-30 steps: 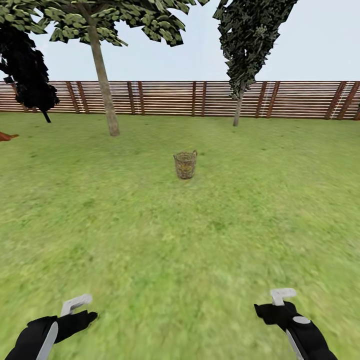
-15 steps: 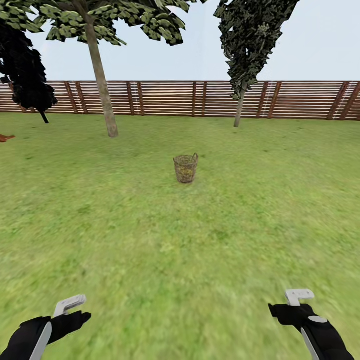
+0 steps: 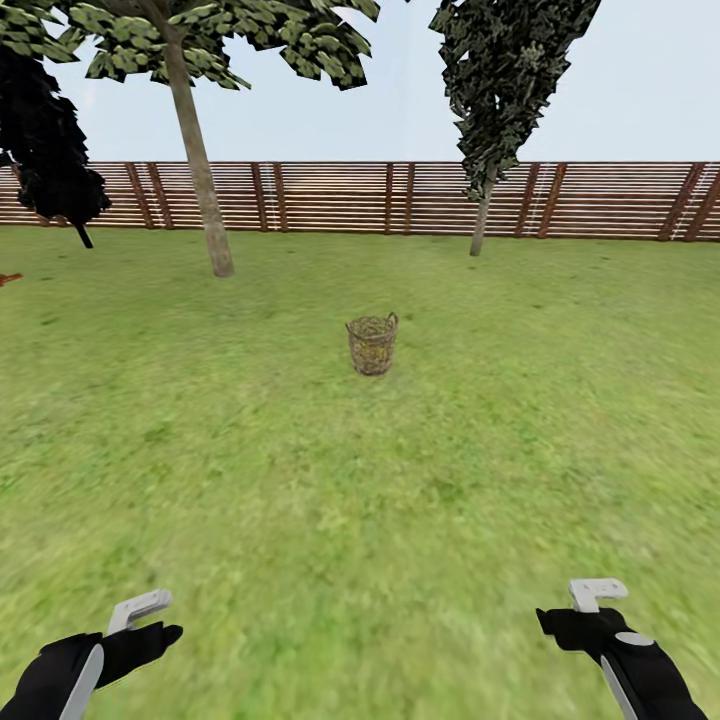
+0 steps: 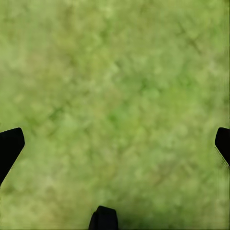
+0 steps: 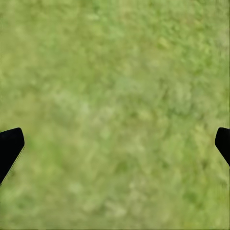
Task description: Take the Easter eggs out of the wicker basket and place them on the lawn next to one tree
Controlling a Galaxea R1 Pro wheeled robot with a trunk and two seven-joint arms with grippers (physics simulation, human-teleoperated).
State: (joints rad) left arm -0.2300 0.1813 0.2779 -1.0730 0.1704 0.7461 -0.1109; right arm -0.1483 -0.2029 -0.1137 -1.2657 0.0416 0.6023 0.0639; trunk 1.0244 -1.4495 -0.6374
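Note:
The wicker basket (image 3: 372,346) stands upright on the lawn (image 3: 330,500), well ahead of me at mid-distance. Through its lattice I cannot make out the Easter eggs from here. The tree (image 3: 198,170) with the thick slanted pale trunk rises to the far left of the basket, near the fence. My left gripper (image 3: 148,624) and right gripper (image 3: 592,608) hang low over the grass at the near edge, far from the basket. In both wrist views the fingertips (image 4: 10,146) (image 5: 10,143) stand wide apart over bare grass, so both grippers are open and hold nothing.
A brown slat fence (image 3: 400,198) closes the back of the garden. A slim straight-trunked tree (image 3: 482,215) stands at the back right, and a near-black conifer (image 3: 45,150) at the far left. Open grass lies between me and the basket.
The whole view has shifted: the basket sits a little lower and nearer in the picture, so I am rolling toward it. Both arms have spread slightly outward.

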